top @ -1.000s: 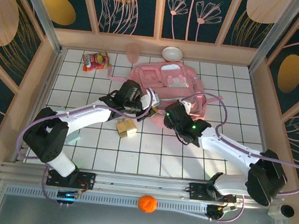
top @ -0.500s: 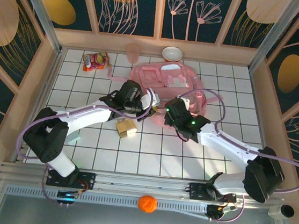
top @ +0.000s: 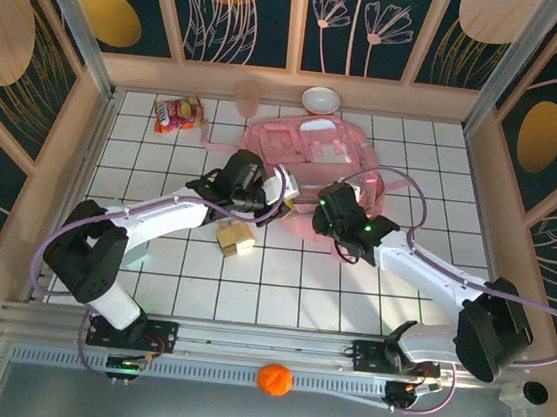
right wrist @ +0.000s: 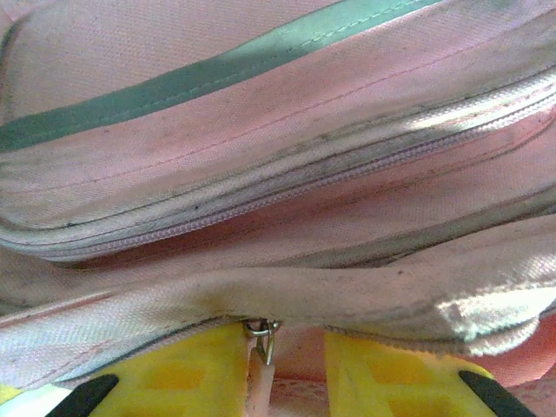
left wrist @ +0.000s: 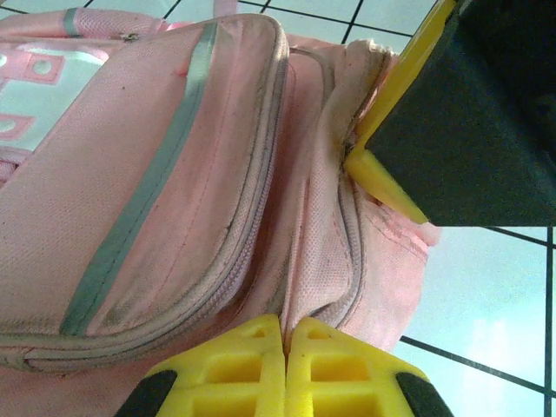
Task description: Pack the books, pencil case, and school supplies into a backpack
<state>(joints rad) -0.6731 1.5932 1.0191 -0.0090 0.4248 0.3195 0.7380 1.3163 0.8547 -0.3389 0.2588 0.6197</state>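
Note:
The pink backpack (top: 315, 152) lies at the back middle of the table. My left gripper (top: 281, 207) is shut on a fold of fabric at the near left edge of the backpack (left wrist: 174, 174), the yellow pads (left wrist: 252, 347) pressed together on it. My right gripper (top: 323, 196) is at the near edge of the backpack (right wrist: 278, 174), jaws apart, with a metal zip pull (right wrist: 263, 340) hanging between them against the left finger (right wrist: 191, 373). Tan and yellow school supplies (top: 237, 238) sit on the tiles in front of the left gripper. The books and pencil case are out of view.
A red-and-yellow snack packet (top: 179, 114) lies at the back left. A pink cup (top: 247, 94) and a white bowl (top: 321, 100) stand by the back wall. An orange ball (top: 275, 379) rests on the front rail. Wooden walls (top: 85, 136) close in the table.
My right gripper has moved away from me and a little right, up against the backpack's near edge. The left arm and its grip have stayed put.

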